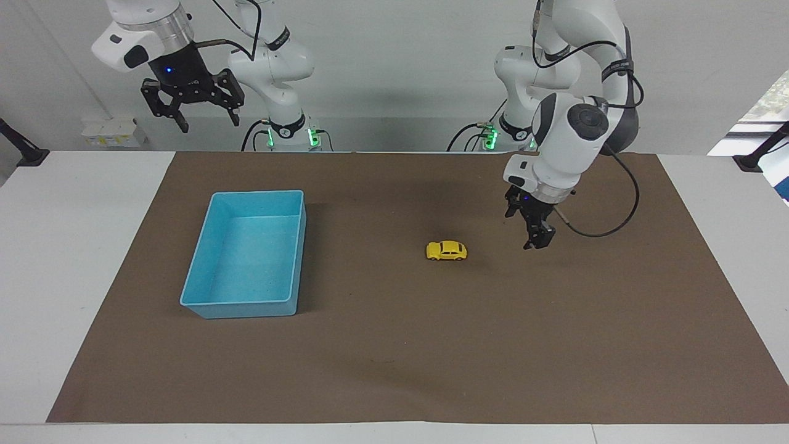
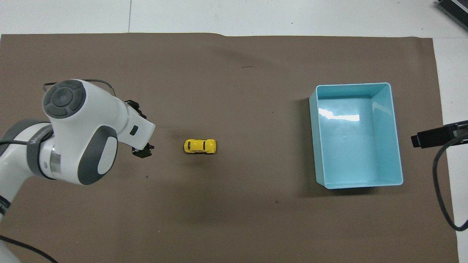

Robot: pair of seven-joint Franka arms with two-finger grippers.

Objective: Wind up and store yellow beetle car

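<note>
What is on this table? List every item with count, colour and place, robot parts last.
yellow beetle car: one, bright yellow, on the brown mat near the table's middle, on its wheels, untouched.
blue bin: one, light blue, open-topped and empty, on the mat toward the right arm's end of the table.
brown mat: one, brown, covering most of the white table.
left gripper: one, black on a white arm, open, low over the mat beside the car, toward the left arm's end, not touching it.
right gripper: one, black on a white arm, open, raised high at the right arm's end of the table, waiting.
</note>
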